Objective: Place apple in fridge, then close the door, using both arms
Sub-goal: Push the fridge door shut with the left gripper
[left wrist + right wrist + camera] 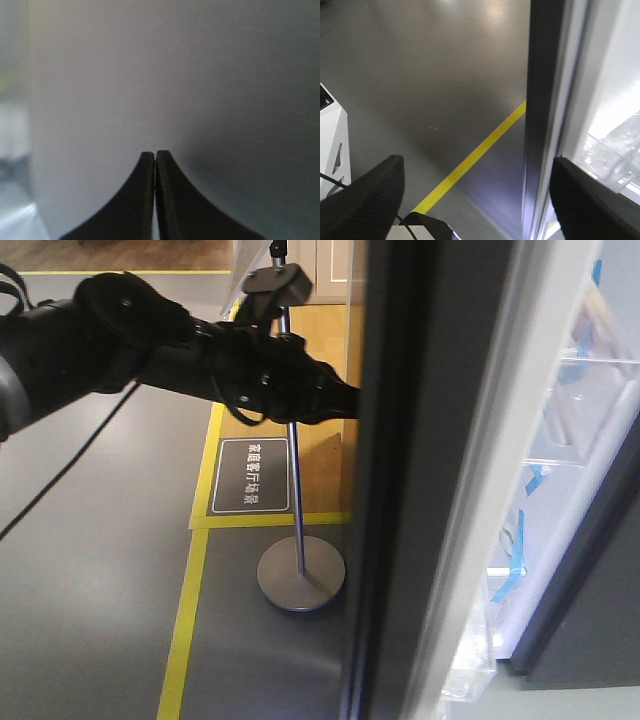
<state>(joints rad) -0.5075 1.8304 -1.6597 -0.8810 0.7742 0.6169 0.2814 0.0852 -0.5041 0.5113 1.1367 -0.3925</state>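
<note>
Two end effectors show. The left end effector (155, 156), fingers pressed together on nothing, points tip-first at the door (440, 390), close against its grey outer face. The right end effector (476, 165) gapes wide and empty beside the door's edge. We see no apple. Our narrow tip contact could skid sideways, leaving the door ajar.

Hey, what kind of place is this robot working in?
Probably a demo or test hall rather than a real home: yellow tape lines on a grey floor, a labelled sign stand, and a fridge door standing beside them.
</note>
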